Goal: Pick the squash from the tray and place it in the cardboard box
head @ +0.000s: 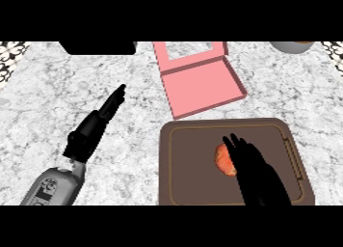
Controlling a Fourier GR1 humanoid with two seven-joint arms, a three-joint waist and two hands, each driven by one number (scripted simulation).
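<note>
An orange squash [223, 159] lies near the middle of the brown tray [181, 164] at the lower right. My right hand [254, 171] hovers over the tray with straight fingers pointing up the view, just right of the squash and covering part of it. Whether it touches the squash I cannot tell. The pink cardboard box [201, 87] lies open beyond the tray, its lid flap toward the back. My left hand [96, 126] rests over the counter at the left, fingers straight, holding nothing.
A black object [98, 47] sits at the back edge, left of the box. A round bowl-like thing [292, 46] shows at the back right. The marble counter [46, 96] stretches left of the tray and box.
</note>
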